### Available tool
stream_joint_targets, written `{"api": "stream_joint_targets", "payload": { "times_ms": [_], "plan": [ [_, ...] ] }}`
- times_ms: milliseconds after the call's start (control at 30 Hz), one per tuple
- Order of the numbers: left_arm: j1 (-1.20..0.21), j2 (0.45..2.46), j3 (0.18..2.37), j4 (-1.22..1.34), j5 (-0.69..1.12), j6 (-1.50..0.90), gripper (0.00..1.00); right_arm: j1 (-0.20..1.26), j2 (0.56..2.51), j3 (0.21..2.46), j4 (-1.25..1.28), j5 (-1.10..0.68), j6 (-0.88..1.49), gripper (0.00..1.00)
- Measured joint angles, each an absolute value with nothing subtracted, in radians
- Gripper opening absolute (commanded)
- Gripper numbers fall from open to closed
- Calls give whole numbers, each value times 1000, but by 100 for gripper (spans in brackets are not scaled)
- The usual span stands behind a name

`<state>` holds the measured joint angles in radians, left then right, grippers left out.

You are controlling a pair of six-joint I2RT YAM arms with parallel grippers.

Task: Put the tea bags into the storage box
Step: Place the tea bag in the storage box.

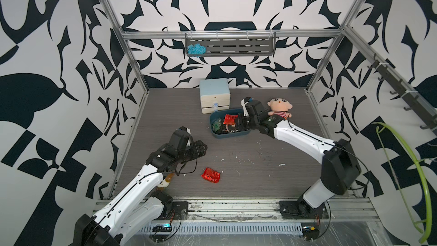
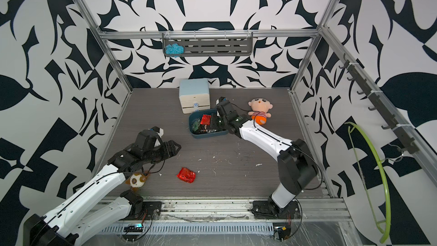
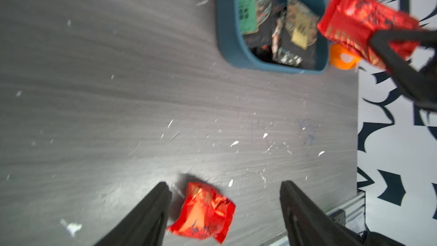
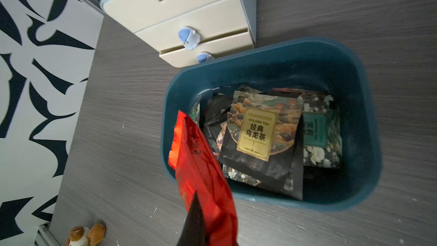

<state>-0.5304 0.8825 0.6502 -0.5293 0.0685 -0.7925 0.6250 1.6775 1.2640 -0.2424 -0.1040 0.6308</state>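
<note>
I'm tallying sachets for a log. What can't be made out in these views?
Boxed bags: overlapping in the right wrist view, uncountable; held red bag covers a box corner; right arm hides part in both top views.
Right gripper: one finger shows in the right wrist view, rest behind the bag.
Toy: mostly under left arm in a top view.
Table bag: print blurred in left wrist view.

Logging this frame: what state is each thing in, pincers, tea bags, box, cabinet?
left pincer, open, empty
right pincer, shut on the held red tea bag
held red tea bag, hanging over the storage box
loose red tea bag, lying on the table
storage box, lidless, part filled with tea bags
drawer cabinet, upright; drawers shut or nearly
</note>
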Motion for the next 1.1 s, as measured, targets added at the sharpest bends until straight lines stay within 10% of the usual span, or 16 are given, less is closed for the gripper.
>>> {"api": "stream_joint_targets", "payload": {
  "times_ms": [433,1100],
  "plan": [
    [-530,823,531,-579,125,-826,80,619,2024,1548,-303,-181,608,0],
    [-530,865,463,-553,215,-839,79,622,1861,1586,-483,-67,503,48]
  ]
}}
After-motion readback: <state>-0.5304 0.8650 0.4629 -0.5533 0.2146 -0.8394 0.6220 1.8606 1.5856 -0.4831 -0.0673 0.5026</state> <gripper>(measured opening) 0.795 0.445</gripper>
